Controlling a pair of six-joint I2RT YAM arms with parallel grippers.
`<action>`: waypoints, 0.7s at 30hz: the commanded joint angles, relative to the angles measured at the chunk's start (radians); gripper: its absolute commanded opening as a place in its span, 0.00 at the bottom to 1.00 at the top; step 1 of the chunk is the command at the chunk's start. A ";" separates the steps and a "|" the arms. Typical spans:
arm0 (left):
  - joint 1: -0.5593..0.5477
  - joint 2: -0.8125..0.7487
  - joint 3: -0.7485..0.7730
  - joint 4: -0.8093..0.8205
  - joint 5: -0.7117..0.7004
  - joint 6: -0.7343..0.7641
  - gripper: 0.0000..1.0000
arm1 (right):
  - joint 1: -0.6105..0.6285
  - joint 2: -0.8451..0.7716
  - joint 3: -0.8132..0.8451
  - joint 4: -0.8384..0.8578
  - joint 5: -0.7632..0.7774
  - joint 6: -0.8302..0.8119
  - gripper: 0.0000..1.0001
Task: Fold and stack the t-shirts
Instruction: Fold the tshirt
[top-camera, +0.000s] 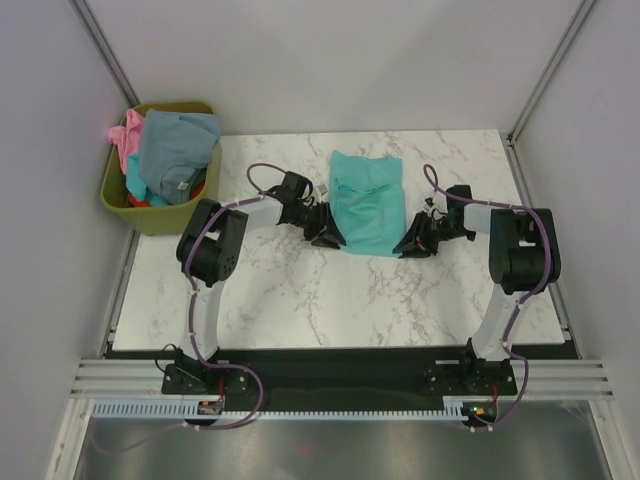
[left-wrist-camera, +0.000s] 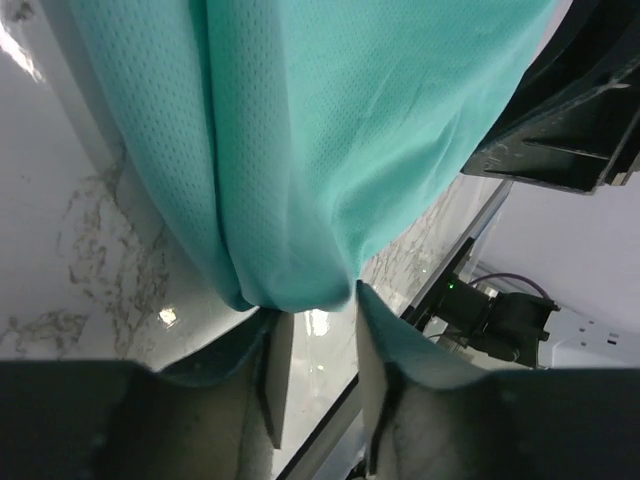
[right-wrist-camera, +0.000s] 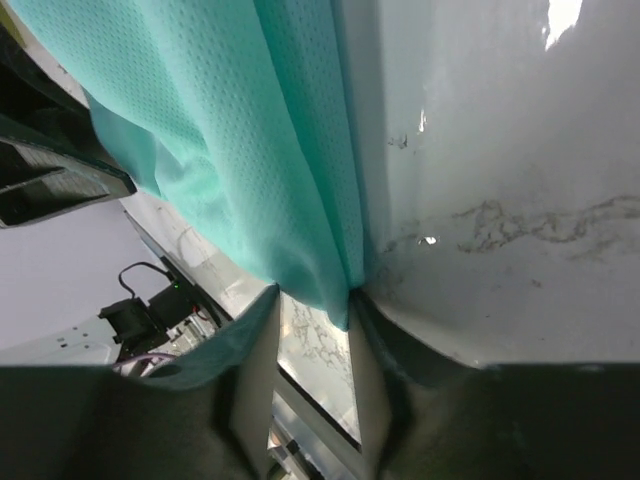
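While the teal t-shirt (top-camera: 365, 200) lies flat mid-back on the marble worktop (top-camera: 300, 300), the left tool (top-camera: 325, 237) sits at its near-left corner and the right tool (top-camera: 410, 245) at its near-right. Olive bin (top-camera: 125, 200) back-left on the worktop, holding grey-blue t-shirt (top-camera: 178, 145) and pink t-shirt (top-camera: 125, 135). Left wrist: tool narrow, teal cloth bunched and pinched at the tips, cloth blocks most of the view. Right wrist: tool narrow, pinching the teal edge, marble alongside.
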 joint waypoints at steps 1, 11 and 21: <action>-0.008 -0.002 -0.002 0.054 0.028 -0.074 0.36 | 0.002 0.004 -0.004 0.027 0.038 -0.030 0.33; -0.007 -0.156 -0.026 0.054 0.028 -0.074 0.36 | 0.002 -0.103 0.092 0.013 0.038 -0.061 0.00; -0.010 -0.335 -0.055 0.054 0.028 -0.074 0.36 | 0.004 -0.292 0.074 -0.008 -0.002 -0.027 0.00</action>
